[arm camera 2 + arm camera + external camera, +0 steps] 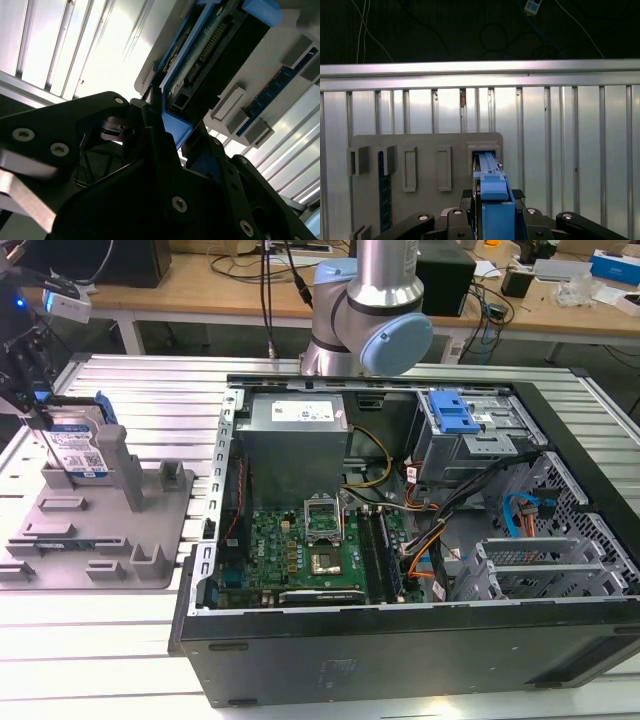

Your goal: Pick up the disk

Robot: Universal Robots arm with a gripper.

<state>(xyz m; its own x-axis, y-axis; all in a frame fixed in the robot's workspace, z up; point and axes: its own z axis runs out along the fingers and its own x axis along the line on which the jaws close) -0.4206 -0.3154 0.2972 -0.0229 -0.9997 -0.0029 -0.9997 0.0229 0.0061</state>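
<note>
The end effector (494, 212) is clamped on the disk (489, 167). The disk stands upright in the grey holder (150, 540) on the tabletop (100, 650).

Exterior view: bright, even light; soft shadows inside the computer case (400, 660). Second wrist view: slatted counter (100, 45) glares white; gripper (172, 132) and disk (215, 55) backlit, dark.

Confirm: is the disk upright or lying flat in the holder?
Upright: the disk stands on edge in a slot of the grey holder, its blue rail uppermost, with the gripper at its top edge.
</note>
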